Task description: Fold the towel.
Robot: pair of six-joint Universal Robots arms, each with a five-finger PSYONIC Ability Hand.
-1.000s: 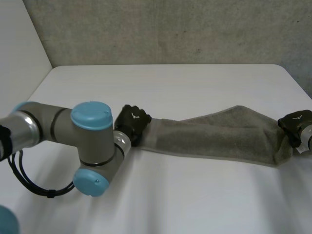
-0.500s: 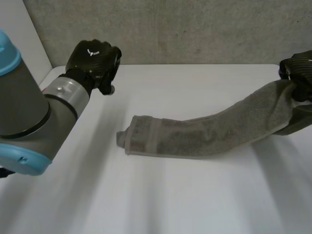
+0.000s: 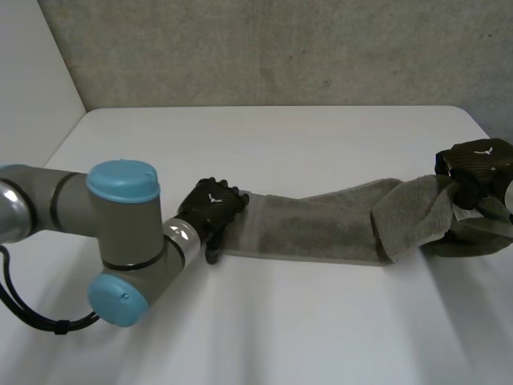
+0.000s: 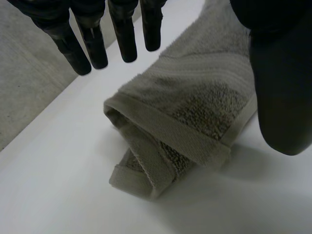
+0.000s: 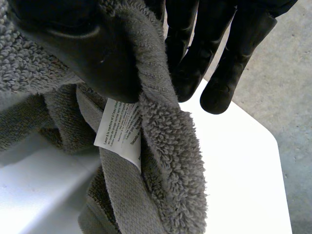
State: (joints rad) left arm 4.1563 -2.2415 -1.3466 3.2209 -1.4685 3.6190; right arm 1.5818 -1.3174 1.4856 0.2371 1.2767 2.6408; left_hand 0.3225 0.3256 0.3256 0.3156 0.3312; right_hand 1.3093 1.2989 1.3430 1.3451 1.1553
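Your left hand [image 3: 210,210]: fingers straight, wide, above one towel [image 3: 321,228] end on the bench [image 3: 280,321]. Your right hand [image 3: 474,167]: pinching the other end beside its label [image 5: 119,129].

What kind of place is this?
Probably a robot lab or test bench: a white table against a plain grey wall, with a robot arm at a single towel.

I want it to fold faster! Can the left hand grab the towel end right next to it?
Probably yes. The left hand is open just over the near end of the towel, fingers on one side and thumb on the other, with nothing between.
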